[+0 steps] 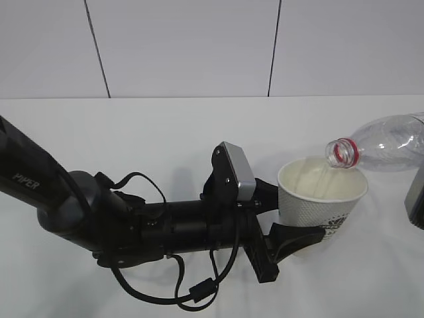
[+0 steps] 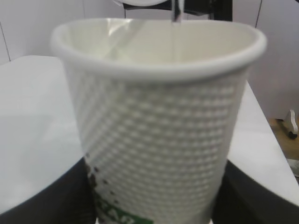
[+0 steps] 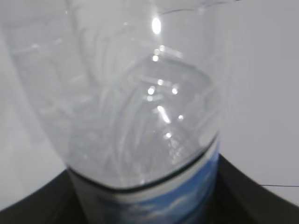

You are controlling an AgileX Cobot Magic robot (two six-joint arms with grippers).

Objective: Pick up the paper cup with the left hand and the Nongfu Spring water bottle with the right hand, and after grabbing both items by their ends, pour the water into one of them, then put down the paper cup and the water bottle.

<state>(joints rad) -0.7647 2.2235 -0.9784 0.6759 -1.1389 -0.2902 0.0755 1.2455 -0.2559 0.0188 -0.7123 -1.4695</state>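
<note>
- The left hand [image 1: 286,222], a black arm lettered "PIPER" with loose black cables [image 1: 173,285] and a grey camera block [image 1: 238,171], reaches in from the left over the white bench [image 1: 165,132].
- Its fingers [image 1: 291,240] pinch the paper cup [image 1: 321,197] low on its side, one on either flank; the left wrist view shows the same hold, with dark fingers [image 2: 42,200] at both lower corners of the cup [image 2: 159,140].
- The cup is held upright, its rim level and its cream inside open to view; part of a green printed logo shows near its base.
- The Nongfu Spring water bottle [image 1: 387,142] is tipped over from the right, uncapped, its red neck ring at the mouth just above the far side of the cup's rim.
- A thin stream of water [image 2: 176,14] falls into the cup.
- The right hand [image 1: 416,202] shows only as a dark block at the right edge of the exterior view.
- In the right wrist view, its fingers [image 3: 37,200] clasp the bottle [image 3: 140,102] at the labelled part of its body, a blue-and-white band of the label showing between them.
- A pale panelled wall [image 1: 199,46] stands behind the bench.
</note>
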